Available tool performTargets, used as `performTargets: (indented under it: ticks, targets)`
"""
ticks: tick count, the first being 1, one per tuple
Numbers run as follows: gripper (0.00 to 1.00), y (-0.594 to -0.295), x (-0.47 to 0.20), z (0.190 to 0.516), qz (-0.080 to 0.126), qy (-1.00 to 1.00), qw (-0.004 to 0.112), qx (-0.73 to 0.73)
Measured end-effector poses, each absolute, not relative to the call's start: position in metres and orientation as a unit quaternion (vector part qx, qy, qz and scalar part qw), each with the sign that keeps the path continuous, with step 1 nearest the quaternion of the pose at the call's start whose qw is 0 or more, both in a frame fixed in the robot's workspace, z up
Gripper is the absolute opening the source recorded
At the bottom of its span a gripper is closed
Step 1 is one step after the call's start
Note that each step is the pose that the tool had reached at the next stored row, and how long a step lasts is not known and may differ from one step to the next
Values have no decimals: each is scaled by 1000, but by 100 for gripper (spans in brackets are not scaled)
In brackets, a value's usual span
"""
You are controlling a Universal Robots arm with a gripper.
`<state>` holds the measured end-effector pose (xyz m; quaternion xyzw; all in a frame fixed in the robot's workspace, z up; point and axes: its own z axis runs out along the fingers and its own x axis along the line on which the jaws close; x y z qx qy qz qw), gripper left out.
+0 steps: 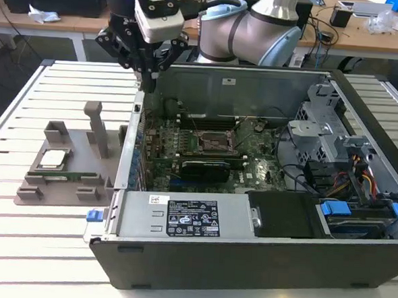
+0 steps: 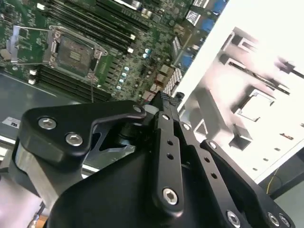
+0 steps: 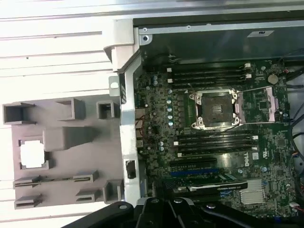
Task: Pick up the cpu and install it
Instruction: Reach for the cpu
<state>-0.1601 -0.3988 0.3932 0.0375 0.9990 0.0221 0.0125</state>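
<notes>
Gripper hung pinched shut and empty above the case corner while my cpu sat square in the holder recess, socket open to receive it.

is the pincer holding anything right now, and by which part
Nothing is held. The pincer hangs shut above the case wall, while the cpu lies in its grey holder beside it.
</notes>
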Motion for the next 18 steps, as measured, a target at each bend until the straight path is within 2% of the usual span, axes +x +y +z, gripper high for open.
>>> performTargets:
  ticks: [18]
  targets:
    - [11, -399, -245, 392, 22, 999, 13, 37]
